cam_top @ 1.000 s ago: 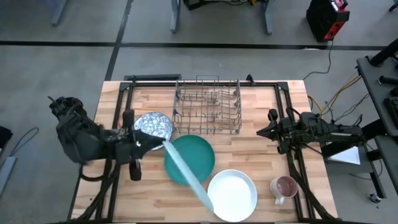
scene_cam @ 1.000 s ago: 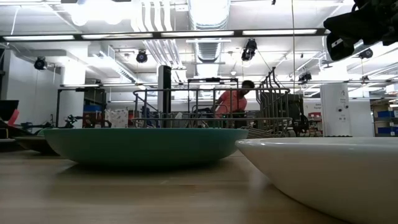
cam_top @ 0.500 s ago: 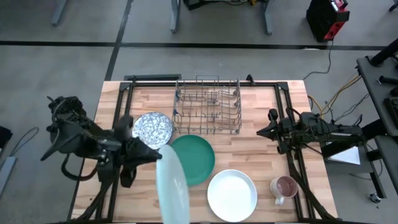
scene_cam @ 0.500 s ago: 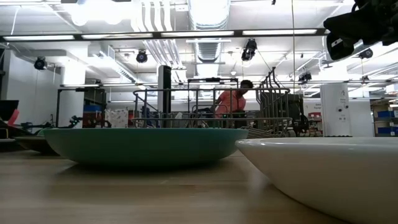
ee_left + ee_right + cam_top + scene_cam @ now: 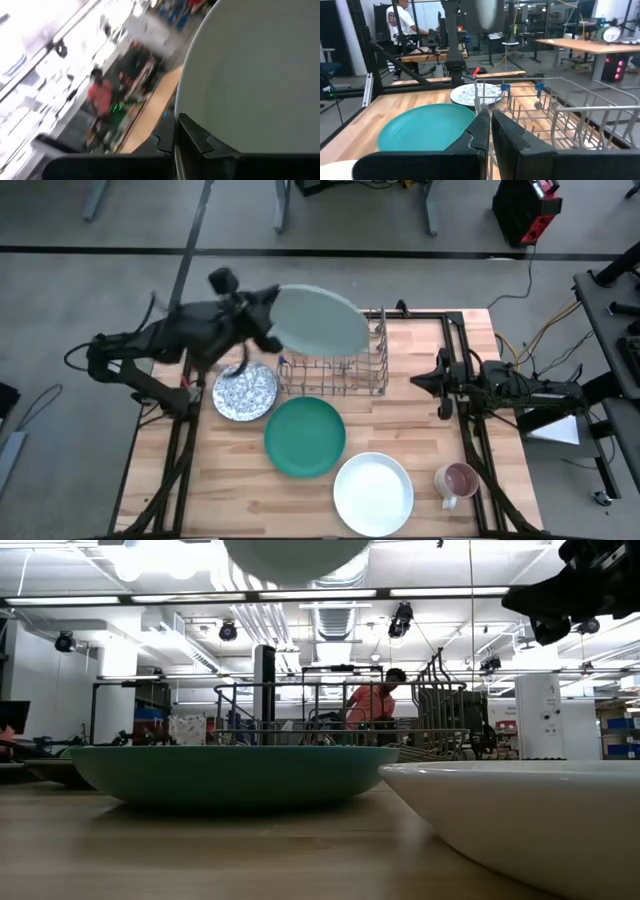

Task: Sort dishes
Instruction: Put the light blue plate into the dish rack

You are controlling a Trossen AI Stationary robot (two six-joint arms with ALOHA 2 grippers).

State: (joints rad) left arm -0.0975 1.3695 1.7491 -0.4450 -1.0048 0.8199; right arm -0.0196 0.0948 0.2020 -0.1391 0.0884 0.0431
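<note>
My left gripper [image 5: 265, 320] is shut on the large pale mint plate [image 5: 320, 318], high over the far left part of the wire rack [image 5: 335, 355]. The plate's lower edge shows in the low view [image 5: 295, 552], and it fills the right part of the left wrist view [image 5: 250, 75]. The dark teal-green plate [image 5: 305, 437], the white plate [image 5: 373, 493] and the blue-and-white speckled dish [image 5: 246, 390] lie flat on the table. My right gripper [image 5: 490, 132] is shut and empty at the table's right side [image 5: 437, 380]. My left gripper pinches the mint plate's rim [image 5: 192, 117] between its two fingers, on the side nearest the table's left. One finger [image 5: 197, 140] lies on the plate's face. The fingers come from the table's left. The plate is lifted clear and tilted, above the rack.
A mug [image 5: 457, 480] stands near the front right corner. The rack stands at the far middle of the table, with the speckled dish to its left and the teal plate [image 5: 427, 132] in front of it. A person shows in the room beyond the table [image 5: 372, 700].
My left gripper has carried the mint plate from high over the table's near side, toward the far edge, to above the rack. The plate has turned from edge-on to face-on in the high view.
</note>
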